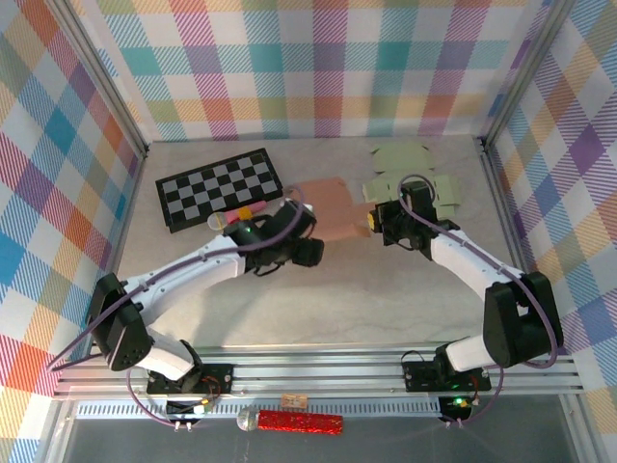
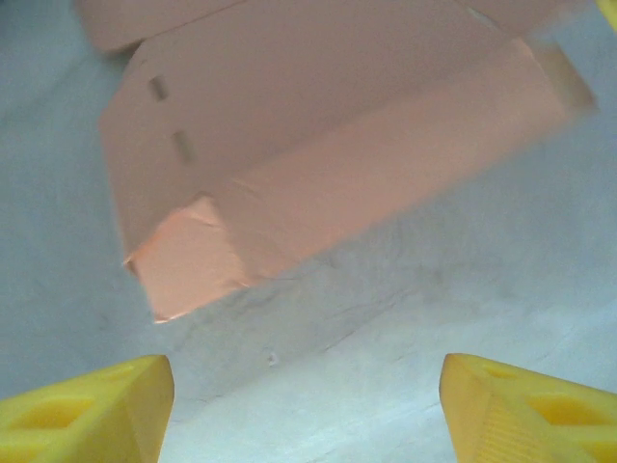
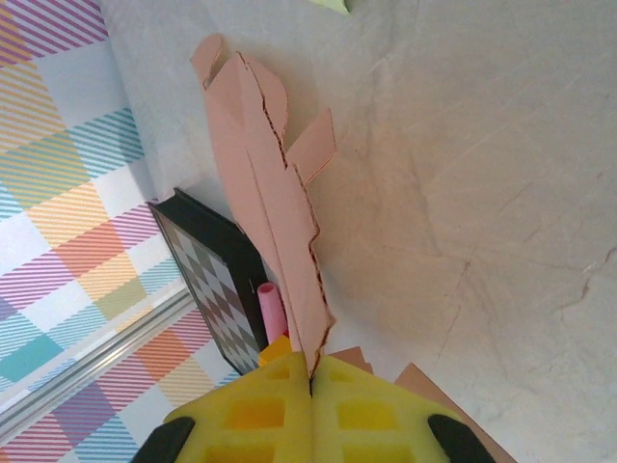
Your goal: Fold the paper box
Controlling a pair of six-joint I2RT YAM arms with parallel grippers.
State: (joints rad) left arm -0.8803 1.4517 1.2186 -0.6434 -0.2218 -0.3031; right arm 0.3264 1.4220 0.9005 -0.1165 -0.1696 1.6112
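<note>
**Paper box only partly folded, most of the work remains**

The pink paper box [image 1: 326, 207] lies near the middle of the table [image 1: 386, 289], between the two arms. It is just beside the checkered board [image 1: 220, 188] and not far from some green paper pieces [image 1: 416, 172] at the back.

The right gripper [image 3: 310, 371] is clenched on one edge of the box. In its wrist view the yellow fingers are pressed together with the thin pink sheet between them, and the sheet stands up on its edge with its flaps loose.

The left gripper [image 2: 307, 410] is released. Its two yellow fingers stand wide apart with only bare table between them, and the box is a little ahead of them, not touched.

In the left wrist view one long side wall [image 2: 386, 183] looks raised and a small corner tab [image 2: 188, 256] is bent in. So I think the first crease is made. The other walls and flaps look unfolded, and nothing is locked into the slots. In my opinion the task is at an early stage, and the free left gripper has to come to the box for the next fold.
</note>
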